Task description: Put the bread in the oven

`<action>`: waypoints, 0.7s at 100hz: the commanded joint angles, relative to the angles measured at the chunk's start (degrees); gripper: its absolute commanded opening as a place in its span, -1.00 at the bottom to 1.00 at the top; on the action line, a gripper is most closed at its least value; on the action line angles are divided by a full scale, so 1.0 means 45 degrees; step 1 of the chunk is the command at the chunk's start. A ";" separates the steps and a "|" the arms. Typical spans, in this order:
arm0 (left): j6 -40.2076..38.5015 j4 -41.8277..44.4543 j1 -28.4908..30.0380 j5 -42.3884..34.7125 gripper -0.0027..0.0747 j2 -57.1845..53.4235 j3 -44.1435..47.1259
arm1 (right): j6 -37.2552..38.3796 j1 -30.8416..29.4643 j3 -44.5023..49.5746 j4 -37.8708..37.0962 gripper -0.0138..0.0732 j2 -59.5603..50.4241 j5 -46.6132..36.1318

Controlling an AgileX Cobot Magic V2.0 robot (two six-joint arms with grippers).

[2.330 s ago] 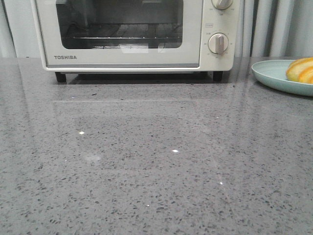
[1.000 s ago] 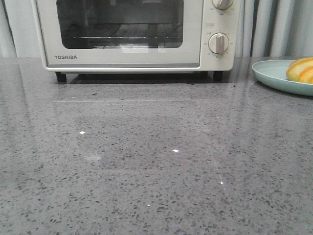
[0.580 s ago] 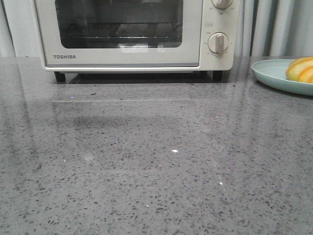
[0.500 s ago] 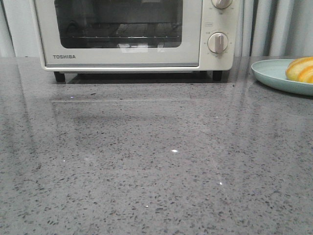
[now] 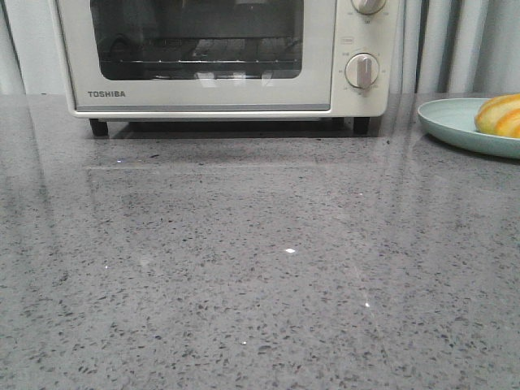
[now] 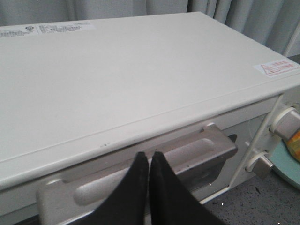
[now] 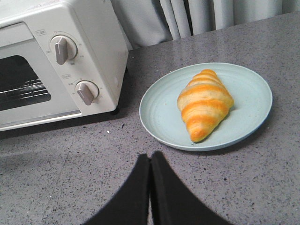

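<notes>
Bread (image 7: 204,105) on plate (image 7: 159,112), beyond tool (image 7: 150,161)

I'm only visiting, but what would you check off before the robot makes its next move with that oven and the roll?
1. Oven door open: not ok, shut.
2. Left gripper at door handle: ok, hovering at it, fingers together.
3. Handle gripped: not ok.
4. Bread reachable: ok, lying alone on plate beside the oven.
5. Right gripper free: ok, shut, holding nothing.
6. Rack inside clear: cannot tell.

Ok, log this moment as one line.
oven door closed | bread on plate | left gripper shut at handle | right gripper shut, empty
</notes>
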 commanded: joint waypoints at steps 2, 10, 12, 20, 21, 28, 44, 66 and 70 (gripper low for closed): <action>0.0002 -0.0067 -0.0105 -0.0838 -0.99 -0.0099 -0.0705 | -0.0090 -0.0019 -0.0473 -0.0180 -0.79 0.0105 -0.0820; 0.0002 -0.0067 -0.0080 -0.0838 -0.99 0.0188 -0.0815 | -0.0090 -0.0019 -0.0473 -0.0180 -0.79 0.0105 -0.0737; 0.0002 -0.0067 -0.0080 -0.0871 -0.99 0.0226 -0.0815 | -0.0090 -0.0019 -0.0473 -0.0180 -0.79 0.0105 -0.0705; 0.0002 -0.0067 -0.0061 -0.0926 -0.99 0.0449 -0.0815 | -0.0090 -0.0019 -0.0473 -0.0180 -0.79 0.0105 -0.0642; 0.0002 -0.0067 -0.0061 -0.0952 -0.99 0.0444 -0.0815 | -0.0090 -0.0019 -0.0473 -0.0180 -0.79 0.0105 -0.0642; 0.0002 -0.0067 0.0014 -0.0953 -0.99 0.0542 -0.0815 | -0.0090 -0.0019 -0.0473 -0.0180 -0.79 0.0105 -0.0642; 0.0002 -0.0067 0.0324 -0.0539 -0.99 0.0606 -0.0815 | -0.0090 -0.0019 -0.0473 -0.0088 -0.79 0.0105 -0.0624; 0.0002 0.0015 0.0563 0.1079 -0.99 0.0597 -0.0679 | -0.0090 -0.0019 -0.0473 -0.0020 -0.79 0.0105 -0.0624; 0.0002 0.0015 0.0563 0.1374 -0.99 0.0575 -0.0658 | -0.0090 -0.0019 -0.0473 0.0034 -0.79 0.0105 -0.0624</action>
